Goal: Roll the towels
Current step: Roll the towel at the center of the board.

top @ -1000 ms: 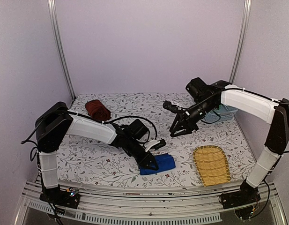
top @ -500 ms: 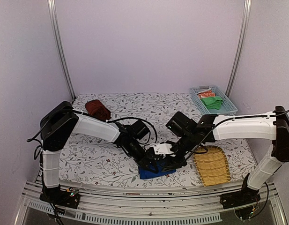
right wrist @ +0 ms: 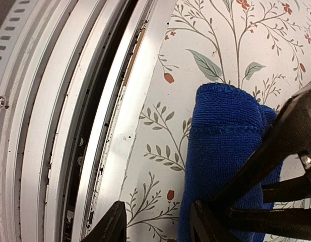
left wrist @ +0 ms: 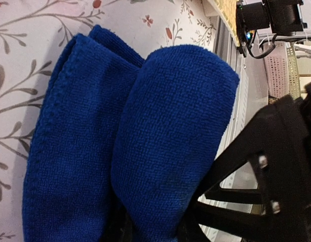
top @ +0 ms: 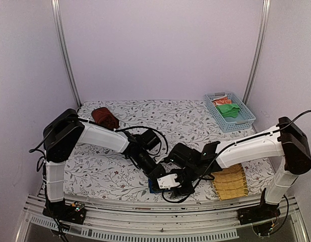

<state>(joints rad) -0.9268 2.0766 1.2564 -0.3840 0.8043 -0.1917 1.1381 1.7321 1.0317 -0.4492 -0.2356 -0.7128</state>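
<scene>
Right arm has swung down from above the middle of the table to the near edge within the last second. The right gripper (right wrist: 158, 214) now sits just left of the wicker tray (top: 231, 182), close against the left gripper (left wrist: 155, 234). Left arm has barely shifted.

Blue towel (left wrist: 165, 131): just left of the wicker tray, at the table's near edge by the metal rail (right wrist: 44, 126). It is folded into two thick lobes lying side by side on the floral tablecloth (top: 195, 126). From the top camera I see almost none of it, since both wrists cover it.

Left gripper: jaws narrow, with one lobe of the blue towel running down between the fingers.

Right gripper: jaws apart, bare tablecloth between them, holding nothing. The blue towel lies just beside one finger.

Reddish-brown towel (top: 105, 117): a bundle well away from the wicker tray, at the far left of the table.

Light blue basket (top: 241, 121): behind the wicker tray at the far right, holding a green cloth (top: 227, 109) and an orange-red cloth (top: 220, 101).
</scene>
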